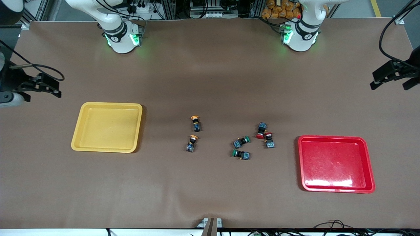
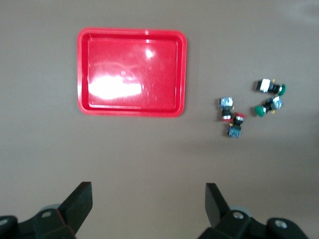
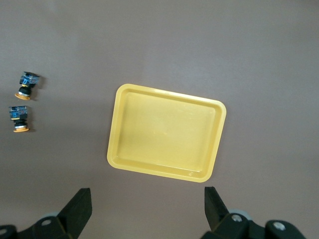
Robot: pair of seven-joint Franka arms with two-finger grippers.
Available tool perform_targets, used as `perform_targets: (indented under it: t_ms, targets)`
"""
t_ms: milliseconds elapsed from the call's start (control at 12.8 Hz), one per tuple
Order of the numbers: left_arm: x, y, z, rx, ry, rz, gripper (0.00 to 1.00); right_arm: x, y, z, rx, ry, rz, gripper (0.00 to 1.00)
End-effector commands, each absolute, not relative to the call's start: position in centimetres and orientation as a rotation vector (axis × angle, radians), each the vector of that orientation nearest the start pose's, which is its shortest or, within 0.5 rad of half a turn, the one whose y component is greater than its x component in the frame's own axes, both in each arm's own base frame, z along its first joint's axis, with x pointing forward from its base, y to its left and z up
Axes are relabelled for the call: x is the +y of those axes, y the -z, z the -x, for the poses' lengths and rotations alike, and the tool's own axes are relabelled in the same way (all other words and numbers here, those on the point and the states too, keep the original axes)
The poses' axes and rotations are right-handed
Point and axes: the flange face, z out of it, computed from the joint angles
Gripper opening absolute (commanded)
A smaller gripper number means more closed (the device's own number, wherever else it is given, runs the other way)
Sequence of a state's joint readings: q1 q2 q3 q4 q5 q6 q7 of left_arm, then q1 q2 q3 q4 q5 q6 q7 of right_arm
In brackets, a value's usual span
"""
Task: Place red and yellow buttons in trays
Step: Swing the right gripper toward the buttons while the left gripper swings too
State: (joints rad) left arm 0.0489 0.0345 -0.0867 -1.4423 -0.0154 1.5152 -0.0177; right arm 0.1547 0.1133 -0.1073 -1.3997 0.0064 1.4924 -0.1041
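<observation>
Two Franka arms wait above a brown table (image 1: 210,190), each raised at its own end. The left gripper (image 2: 148,204) hangs with its fingers spread wide and empty over the bare tabletop beside the red tray (image 1: 336,164); the right gripper (image 3: 147,206) hangs likewise spread and empty beside the yellow tray (image 1: 107,127). Both trays hold nothing. Between them lie six small push-button switches. The two yellow buttons (image 1: 195,123) and (image 1: 191,143) lie close together but apart near the table's middle, toward the yellow tray. The two red buttons (image 1: 262,130) and (image 1: 269,139) lie touching each other just beside the red tray. Between these pairs, two green-capped switches (image 1: 241,142) and (image 1: 241,154) lie on their sides, a little nearer to the front camera than the red ones.
</observation>
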Motion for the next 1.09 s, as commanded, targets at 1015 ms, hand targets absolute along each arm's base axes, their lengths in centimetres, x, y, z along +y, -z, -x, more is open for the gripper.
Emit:
perform_targets:
  t_ms: [1015]
  targets:
    - [-16.3,-47.7,-62.0,-0.192,-0.094,3.215,1.0,22.8,-55.4,-57.8,0.01,-0.276,3.005,1.0]
